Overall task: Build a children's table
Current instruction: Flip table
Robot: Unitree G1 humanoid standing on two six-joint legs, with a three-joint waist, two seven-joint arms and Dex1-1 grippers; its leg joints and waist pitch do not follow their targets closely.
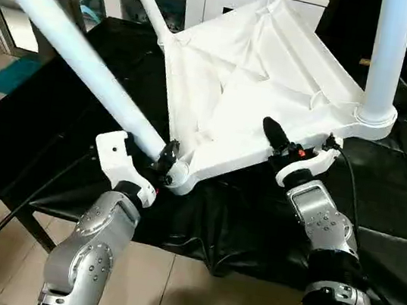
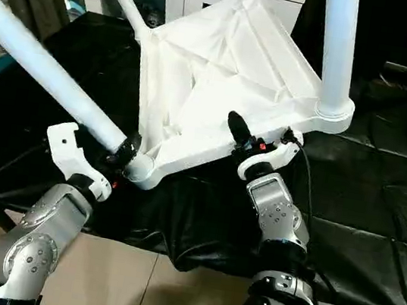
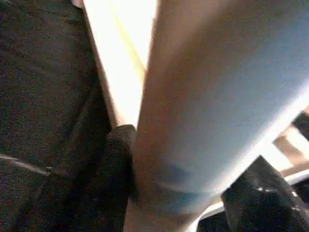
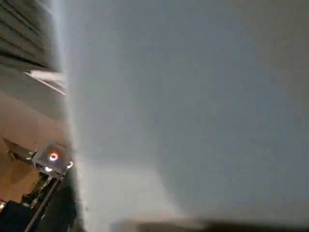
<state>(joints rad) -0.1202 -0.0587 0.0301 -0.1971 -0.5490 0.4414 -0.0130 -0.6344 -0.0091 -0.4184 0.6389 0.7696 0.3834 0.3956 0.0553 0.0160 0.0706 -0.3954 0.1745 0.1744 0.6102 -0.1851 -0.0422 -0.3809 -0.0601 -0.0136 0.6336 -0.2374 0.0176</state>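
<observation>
Our left pincer clamps the near-left leg just above its corner socket, while our right pincer closes over the tabletop's near edge, holding the children's table underside-up and tilted above the black-draped bench. We judge assembly nearly finished: four legs look socketed. Leg tops are cut off, and we cannot tell whether each is fully seated.

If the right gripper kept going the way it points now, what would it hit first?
Most likely the ribbed underside of the children's table: the right gripper sits at the top's near edge, one black finger already over it, pointing up and away. Depth is uncertain.
</observation>
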